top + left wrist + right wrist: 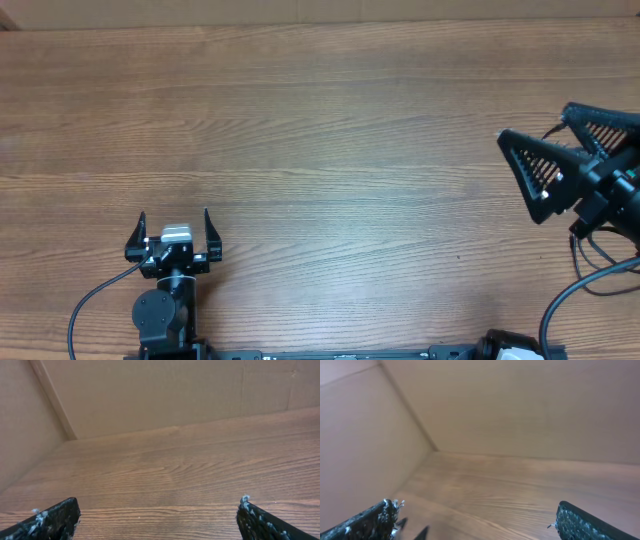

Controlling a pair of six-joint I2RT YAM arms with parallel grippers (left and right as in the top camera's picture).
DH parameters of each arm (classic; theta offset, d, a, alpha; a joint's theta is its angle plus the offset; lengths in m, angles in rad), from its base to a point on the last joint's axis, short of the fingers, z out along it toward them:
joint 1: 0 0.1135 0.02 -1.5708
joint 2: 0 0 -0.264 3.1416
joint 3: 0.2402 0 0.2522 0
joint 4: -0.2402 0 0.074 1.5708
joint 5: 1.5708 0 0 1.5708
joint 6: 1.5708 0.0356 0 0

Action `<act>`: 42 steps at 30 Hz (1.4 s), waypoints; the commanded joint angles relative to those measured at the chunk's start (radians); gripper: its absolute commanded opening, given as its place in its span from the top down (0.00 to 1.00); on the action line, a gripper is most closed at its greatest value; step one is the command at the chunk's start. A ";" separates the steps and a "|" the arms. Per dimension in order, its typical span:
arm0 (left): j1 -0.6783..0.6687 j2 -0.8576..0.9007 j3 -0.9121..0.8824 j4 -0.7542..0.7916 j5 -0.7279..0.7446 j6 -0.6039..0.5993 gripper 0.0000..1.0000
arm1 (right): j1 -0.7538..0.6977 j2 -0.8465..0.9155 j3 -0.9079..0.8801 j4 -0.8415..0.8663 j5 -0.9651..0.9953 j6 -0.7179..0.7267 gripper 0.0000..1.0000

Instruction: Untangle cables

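Note:
No thin black cables with plug tips show in any view. My left gripper [174,214] is open and empty, low over the wooden table [320,120] at the near left. In the left wrist view its fingers [160,500] frame only bare wood. My right gripper [535,122] is open and empty, raised at the far right edge and pointing left. In the right wrist view its fingers [477,505] frame bare table and wall. Two dark tips of the left gripper [412,530] show at the bottom left of that view.
Brown cardboard walls [150,395] close off the far and left sides of the table. Thicker black arm wires [595,270] loop at the near right, and another curves beside the left arm base [95,300].

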 commanded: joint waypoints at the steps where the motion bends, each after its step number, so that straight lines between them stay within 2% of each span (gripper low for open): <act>1: -0.006 -0.011 -0.004 0.000 0.008 -0.017 0.00 | 0.005 0.008 0.014 -0.043 0.168 -0.004 0.00; 5: -0.006 -0.011 -0.004 0.000 0.008 -0.017 0.00 | 0.005 0.013 0.013 -0.171 0.307 -0.004 0.00; 9: -0.006 -0.011 -0.004 0.000 0.008 -0.017 0.00 | 0.005 0.004 0.013 -0.273 0.348 -0.004 0.00; 18: -0.006 -0.011 -0.004 0.000 0.008 -0.017 0.00 | 0.005 -0.081 0.000 -0.298 0.452 -0.010 0.00; 25: -0.006 -0.011 -0.004 0.000 0.008 -0.017 0.00 | 0.005 -0.219 -0.154 -0.075 0.458 -0.218 0.00; 31: -0.006 -0.011 -0.004 0.000 0.008 -0.017 0.00 | 0.005 -0.357 -0.413 0.172 0.406 -0.419 0.00; 34: -0.006 -0.011 -0.004 0.000 0.008 -0.017 0.00 | 0.005 -0.424 -0.561 0.306 0.343 -0.460 0.00; 42: -0.006 -0.011 -0.004 0.000 0.008 -0.017 0.00 | 0.006 -0.569 -0.940 0.606 0.150 -0.455 0.00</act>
